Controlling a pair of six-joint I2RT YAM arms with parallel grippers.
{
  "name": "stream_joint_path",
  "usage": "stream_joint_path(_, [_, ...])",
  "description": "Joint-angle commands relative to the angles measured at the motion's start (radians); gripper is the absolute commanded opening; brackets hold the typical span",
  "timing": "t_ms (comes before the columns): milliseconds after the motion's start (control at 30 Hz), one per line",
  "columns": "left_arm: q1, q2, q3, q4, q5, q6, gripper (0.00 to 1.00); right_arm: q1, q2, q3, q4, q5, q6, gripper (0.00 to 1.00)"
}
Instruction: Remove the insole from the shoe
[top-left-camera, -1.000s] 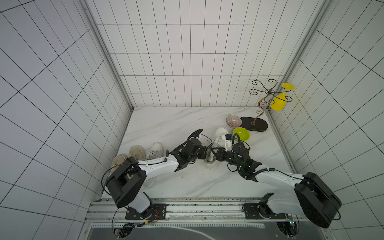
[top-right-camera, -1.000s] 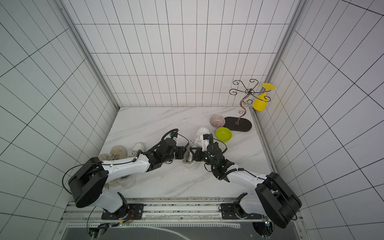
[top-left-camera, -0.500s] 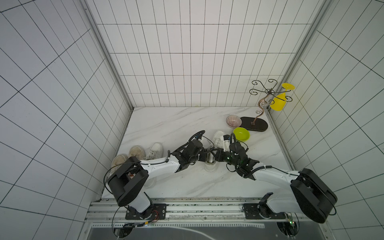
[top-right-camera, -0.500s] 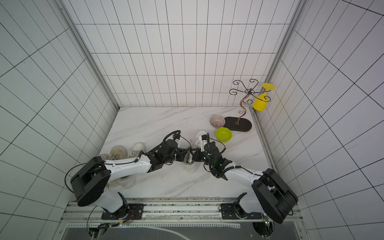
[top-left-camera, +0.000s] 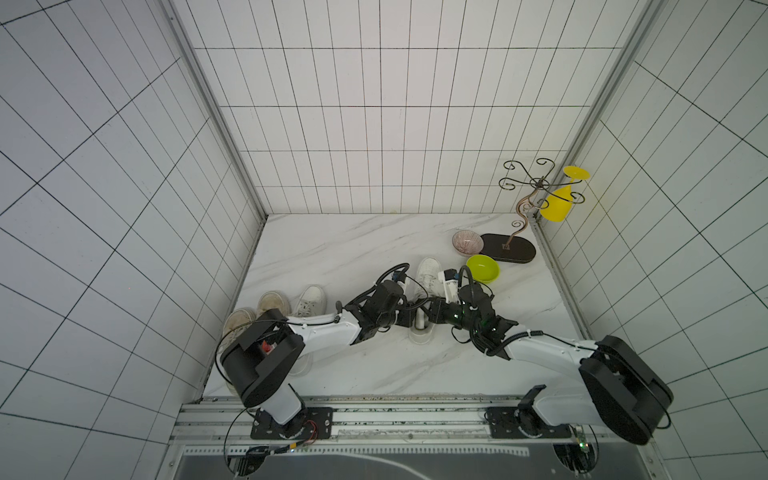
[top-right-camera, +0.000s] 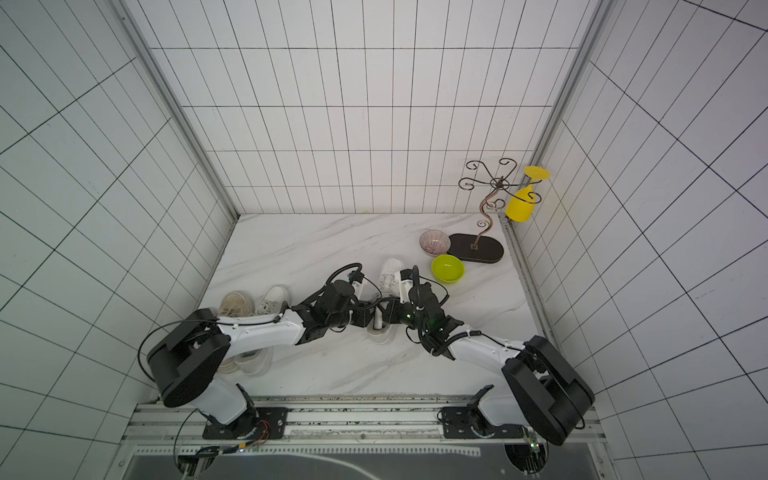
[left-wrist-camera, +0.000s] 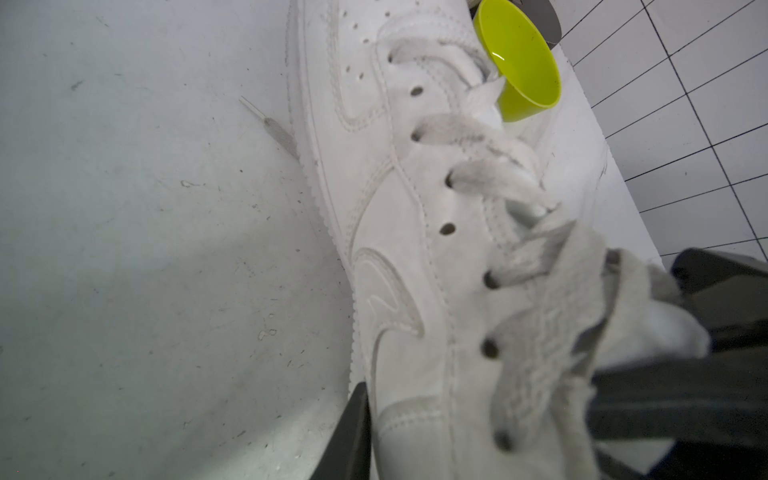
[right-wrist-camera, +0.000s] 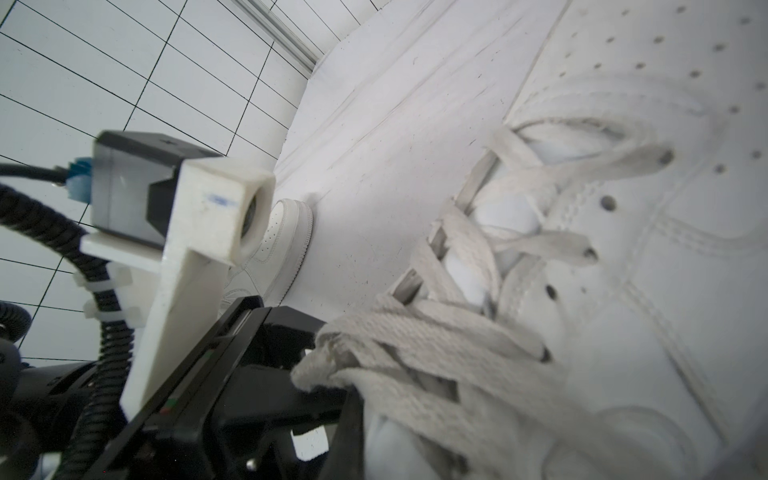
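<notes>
A white lace-up shoe (top-left-camera: 428, 276) (top-right-camera: 390, 274) lies mid-table, toe pointing away. Both grippers meet over its opening. My left gripper (top-left-camera: 409, 318) comes from the left; in the left wrist view one dark finger (left-wrist-camera: 351, 436) lies against the shoe's outer side wall (left-wrist-camera: 399, 208) and the other finger is hidden. My right gripper (top-left-camera: 434, 316) is shut, one finger (right-wrist-camera: 353, 432) pressed against the laces and the pale tongue (right-wrist-camera: 386, 440). A white strip (top-left-camera: 420, 322) stands up between the grippers; I cannot tell whether it is the tongue or the insole.
A green bowl (top-left-camera: 482, 269) sits just right of the shoe. Behind it are a patterned bowl (top-left-camera: 467, 242) and a black-based wire stand (top-left-camera: 509, 248) holding a yellow cup (top-left-camera: 557, 205). Other pale shoes (top-left-camera: 309, 301) (top-left-camera: 272, 303) lie at the left wall.
My left gripper has come down against the shoe's opening. The right gripper has edged slightly left toward it and stays shut.
</notes>
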Motion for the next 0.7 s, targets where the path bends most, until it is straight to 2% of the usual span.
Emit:
stream_joint_path(0, [0.029, 0.038, -0.024, -0.034, -0.025, -0.007, 0.13, 0.032, 0.007, 0.143, 0.020, -0.074, -0.058, 0.00])
stream_joint_path(100, [0.028, 0.020, -0.027, -0.011, -0.025, -0.025, 0.00, 0.038, 0.040, 0.146, -0.028, -0.064, -0.076, 0.00])
stream_joint_path(133, [0.029, 0.012, -0.029, -0.003, -0.027, -0.030, 0.00, 0.039, 0.048, 0.142, -0.033, -0.065, -0.077, 0.00])
stream_joint_path(200, [0.031, 0.002, -0.031, 0.005, -0.036, -0.036, 0.00, 0.043, 0.061, 0.147, -0.056, -0.075, -0.086, 0.09])
stream_joint_path(300, [0.031, -0.014, -0.032, 0.012, -0.053, -0.041, 0.00, 0.054, 0.073, 0.174, -0.128, -0.077, -0.114, 0.16])
stream_joint_path(500, [0.031, -0.051, -0.040, 0.010, -0.093, -0.043, 0.00, 0.093, 0.103, 0.263, -0.410, 0.049, -0.176, 0.21])
stream_joint_path(667, [0.035, -0.064, -0.047, 0.013, -0.103, -0.048, 0.00, 0.105, 0.102, 0.273, -0.536, 0.134, -0.196, 0.22])
